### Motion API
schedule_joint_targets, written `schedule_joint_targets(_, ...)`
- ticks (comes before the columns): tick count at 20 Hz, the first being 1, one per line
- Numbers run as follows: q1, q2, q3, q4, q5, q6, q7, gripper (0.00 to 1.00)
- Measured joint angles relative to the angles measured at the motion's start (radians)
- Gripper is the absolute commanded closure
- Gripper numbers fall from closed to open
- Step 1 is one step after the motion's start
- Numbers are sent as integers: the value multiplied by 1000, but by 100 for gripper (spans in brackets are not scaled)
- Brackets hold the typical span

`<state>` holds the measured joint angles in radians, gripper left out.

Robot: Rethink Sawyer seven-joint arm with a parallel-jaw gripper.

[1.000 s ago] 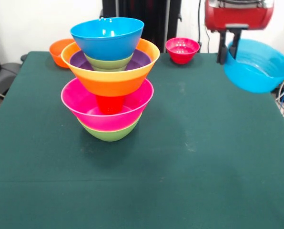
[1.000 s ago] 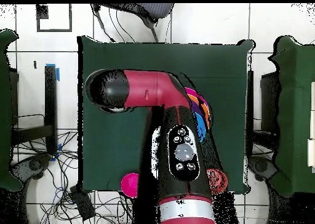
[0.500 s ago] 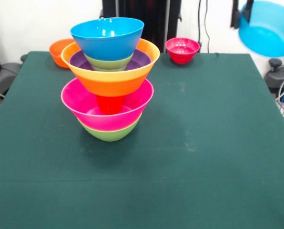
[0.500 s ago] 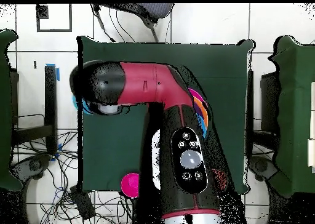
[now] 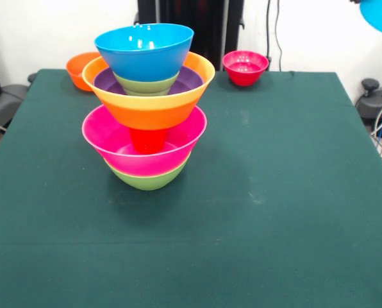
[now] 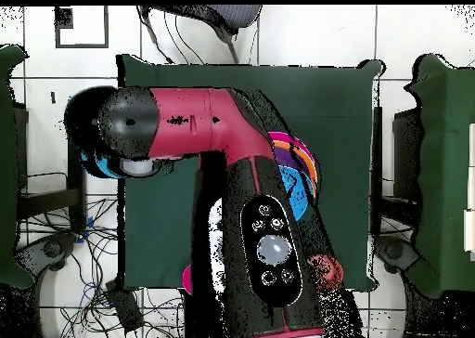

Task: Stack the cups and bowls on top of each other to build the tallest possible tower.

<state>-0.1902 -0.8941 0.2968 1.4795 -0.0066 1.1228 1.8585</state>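
Note:
The tower stands at the table's left centre: a green bowl [image 5: 147,180] at the bottom, then a pink bowl [image 5: 113,144], the red cup [image 5: 147,139], a wide orange bowl [image 5: 154,110], a purple bowl [image 5: 104,81], a small green bowl [image 5: 146,85] and a blue bowl [image 5: 144,54] on top. A light blue bowl [image 5: 381,14] hangs in the air at the top right corner, mostly cut off. In the overhead view its rim [image 6: 96,163] peeks from under the arm's end [image 6: 125,130], past the table's side. The gripper itself is hidden under that end.
A small orange bowl [image 5: 80,68] sits at the far left edge of the green table [image 5: 274,192]. A small red-pink bowl [image 5: 245,67] rests at the far edge, right of centre. In the overhead view the arm covers most of the tower [image 6: 310,172].
The light blue bowl has risen and moved right, almost out of the front view. In the overhead view the arm's end has swung left, past the table's edge.

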Motion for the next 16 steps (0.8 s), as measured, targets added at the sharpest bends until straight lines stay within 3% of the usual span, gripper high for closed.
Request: schedule_joint_targets(16,-197,-14,135,-80,-8,144,0,100)
